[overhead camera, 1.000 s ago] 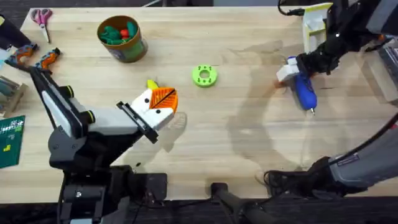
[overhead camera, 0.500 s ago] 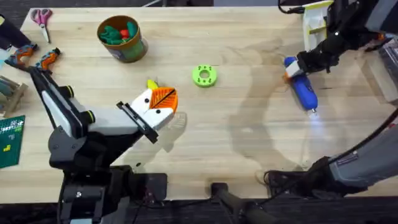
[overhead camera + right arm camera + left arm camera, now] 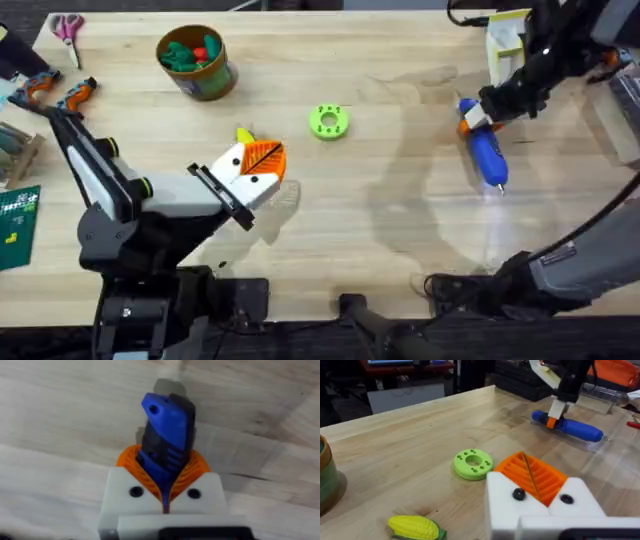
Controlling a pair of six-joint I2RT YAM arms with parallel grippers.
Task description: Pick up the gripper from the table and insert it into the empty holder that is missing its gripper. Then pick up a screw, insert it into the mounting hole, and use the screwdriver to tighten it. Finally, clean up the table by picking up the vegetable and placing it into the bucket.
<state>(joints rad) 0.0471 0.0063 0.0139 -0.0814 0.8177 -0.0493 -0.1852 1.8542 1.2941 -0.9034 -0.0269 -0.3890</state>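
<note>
Blue and pen-shaped, the screwdriver (image 3: 485, 148) sits at the upper right of the overhead view, its rear end clenched in the right gripper (image 3: 473, 118); over the last second it has kept about the same slant, its tip still just above the surface (image 3: 400, 220). I judge it is being carried toward the screw step. At lower left the left gripper (image 3: 262, 170) has not moved, its jaws closed on nothing, beside the vegetable (image 3: 245, 136); the bucket (image 3: 196, 62) stands at upper left.

From the left wrist, the vegetable (image 3: 415, 527) lies at lower left, the screwdriver (image 3: 568, 426) at upper right.

From the right wrist, orange pads grip the screwdriver (image 3: 166, 435) at centre.

No legible writing.
</note>
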